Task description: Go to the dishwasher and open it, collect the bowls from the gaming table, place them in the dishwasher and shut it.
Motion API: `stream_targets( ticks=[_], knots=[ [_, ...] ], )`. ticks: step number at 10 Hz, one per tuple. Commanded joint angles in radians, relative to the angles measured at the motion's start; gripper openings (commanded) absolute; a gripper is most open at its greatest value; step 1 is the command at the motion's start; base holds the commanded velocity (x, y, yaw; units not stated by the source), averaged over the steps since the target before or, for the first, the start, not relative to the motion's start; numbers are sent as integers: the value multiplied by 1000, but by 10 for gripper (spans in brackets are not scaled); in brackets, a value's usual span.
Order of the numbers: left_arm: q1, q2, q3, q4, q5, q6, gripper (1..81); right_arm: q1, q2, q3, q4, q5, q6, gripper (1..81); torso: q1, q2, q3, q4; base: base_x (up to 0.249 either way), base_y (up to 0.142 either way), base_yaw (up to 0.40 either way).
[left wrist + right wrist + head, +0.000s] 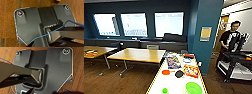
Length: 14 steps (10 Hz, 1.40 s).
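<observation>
Whether the fingers of either arm are spread or pressed together cannot be told: in both wrist views the robot's own dark plate and jointed bar are seen above a brown wooden floor (7, 25), and the fingers themselves cannot be made out.

In the head view, the gaming table (159, 82), a long white-topped desk with a yellow edge, is seen directly ahead and below, running away from the camera. On its near end a shallow bright green bowl (193, 88) is set upright, and nothing can be made out inside it. A smaller green round item (164, 90) lies to its left, well apart from it; whether it is a bowl cannot be told. Further along, an orange dish (166, 72) and a dark round item (179, 73) are placed side by side, near a flat colourful box (191, 71). Another flat printed box (173, 62) lies beyond them.

To the left, two wooden desks (137, 55) are stood before a row of bright windows (134, 24). On the right, past a blue pillar (205, 32), a person (231, 37) is seen standing at a black control rig.
</observation>
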Motion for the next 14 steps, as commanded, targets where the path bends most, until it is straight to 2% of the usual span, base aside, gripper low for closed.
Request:
stream_targets(
  ticks=[1, 10, 14],
  knots=[
    [-52, 4, 1, 3, 53, 9, 811, 46, 3, 2, -4, -49, -2, 811, 0, 0, 0, 0, 0, 107, 0],
    [-52, 3, 1, 3, 53, 9, 811, 46, 3, 1, -4, -46, -2, 811, 0, 0, 0, 0, 0, 93, 0],
    [-52, 3, 1, 0, 53, 9, 811, 46, 3, 1, -4, -47, -2, 811, 0, 0, 0, 0, 0, 0, 0]
  ],
)
